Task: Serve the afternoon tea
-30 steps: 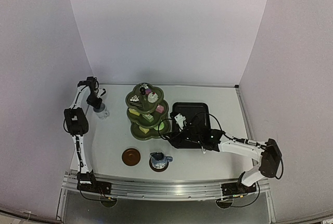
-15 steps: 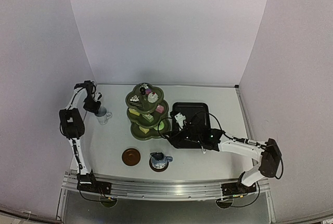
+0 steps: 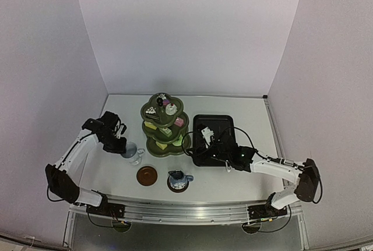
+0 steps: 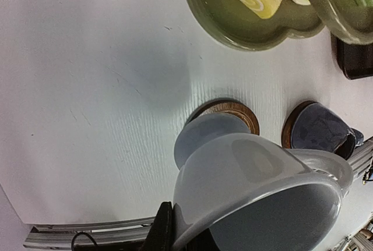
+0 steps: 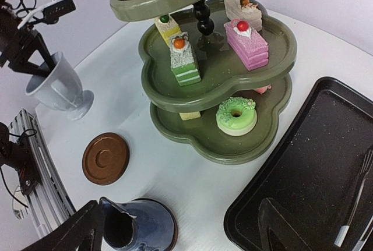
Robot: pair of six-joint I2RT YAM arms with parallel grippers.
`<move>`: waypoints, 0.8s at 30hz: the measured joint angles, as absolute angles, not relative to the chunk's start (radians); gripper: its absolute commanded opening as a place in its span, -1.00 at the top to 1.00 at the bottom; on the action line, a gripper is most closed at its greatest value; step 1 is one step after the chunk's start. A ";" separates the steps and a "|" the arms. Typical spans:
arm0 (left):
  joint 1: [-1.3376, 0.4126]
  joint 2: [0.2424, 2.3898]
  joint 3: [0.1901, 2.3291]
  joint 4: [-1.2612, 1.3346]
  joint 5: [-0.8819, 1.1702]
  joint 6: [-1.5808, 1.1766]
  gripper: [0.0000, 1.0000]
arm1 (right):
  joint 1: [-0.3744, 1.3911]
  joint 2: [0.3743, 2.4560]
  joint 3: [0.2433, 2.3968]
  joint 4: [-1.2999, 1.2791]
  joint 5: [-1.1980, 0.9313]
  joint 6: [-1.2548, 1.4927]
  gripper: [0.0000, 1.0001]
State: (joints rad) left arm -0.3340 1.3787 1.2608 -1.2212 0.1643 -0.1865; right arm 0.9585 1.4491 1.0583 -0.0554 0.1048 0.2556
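My left gripper (image 3: 120,145) is shut on the rim of the white mug (image 3: 133,153), holding it low over the table, left of the stand and just behind the empty brown coaster (image 3: 147,175). In the left wrist view the mug (image 4: 256,187) fills the foreground and its foot overlaps the coaster (image 4: 233,110). The dark-blue pot (image 3: 179,179) stands on the second coaster. The olive-green three-tier stand (image 3: 165,126) holds several cakes, among them a green doughnut (image 5: 236,115). My right gripper (image 5: 178,204) is open and empty, hovering between the pot (image 5: 140,227) and the tray.
A black tray (image 3: 214,138) lies right of the stand, with a metal fork and another piece of cutlery in it. White walls enclose the table on three sides. The metal rail (image 3: 175,210) runs along the front edge.
My left arm carried the mug from the back left corner forward and to the right, to just behind the empty coaster. The right gripper shifted slightly.
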 measured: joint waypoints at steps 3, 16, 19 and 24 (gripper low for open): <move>-0.430 1.337 1.181 -1.185 0.146 -0.265 1.00 | 0.959 1.433 1.044 -0.056 0.114 0.266 -0.78; -0.650 1.325 0.976 -0.965 0.073 -0.434 1.00 | 0.966 1.409 1.031 -0.058 0.158 0.280 -0.78; -0.652 1.330 0.961 -0.937 0.049 -0.443 1.00 | 0.966 1.408 1.023 -0.058 0.158 0.280 -0.78; -0.671 1.346 0.940 -0.887 0.022 -0.448 1.00 | 0.966 1.394 0.999 -0.061 0.159 0.286 -0.78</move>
State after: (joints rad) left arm -0.6710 1.3456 0.9404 -0.8874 0.0223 -0.4476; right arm 0.9657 1.3938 0.9989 -0.0608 0.1585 0.2859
